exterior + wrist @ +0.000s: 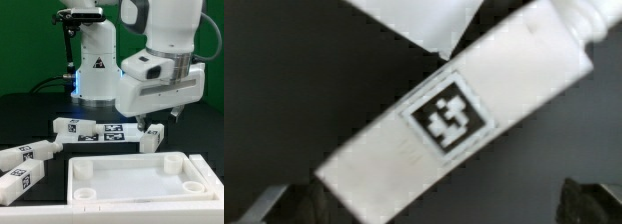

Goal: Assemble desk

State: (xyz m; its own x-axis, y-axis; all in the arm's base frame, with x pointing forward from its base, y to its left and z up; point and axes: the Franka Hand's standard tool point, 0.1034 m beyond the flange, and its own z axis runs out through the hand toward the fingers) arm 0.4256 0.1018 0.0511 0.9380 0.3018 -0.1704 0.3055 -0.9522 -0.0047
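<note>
Over a white leg [152, 138], the gripper [163, 121] is being held with its fingers wide apart. That leg is being held up by the dark table [30, 115], just behind the tabletop [135, 188]. Three more legs [28, 153] are lying toward the exterior view's left.
</note>
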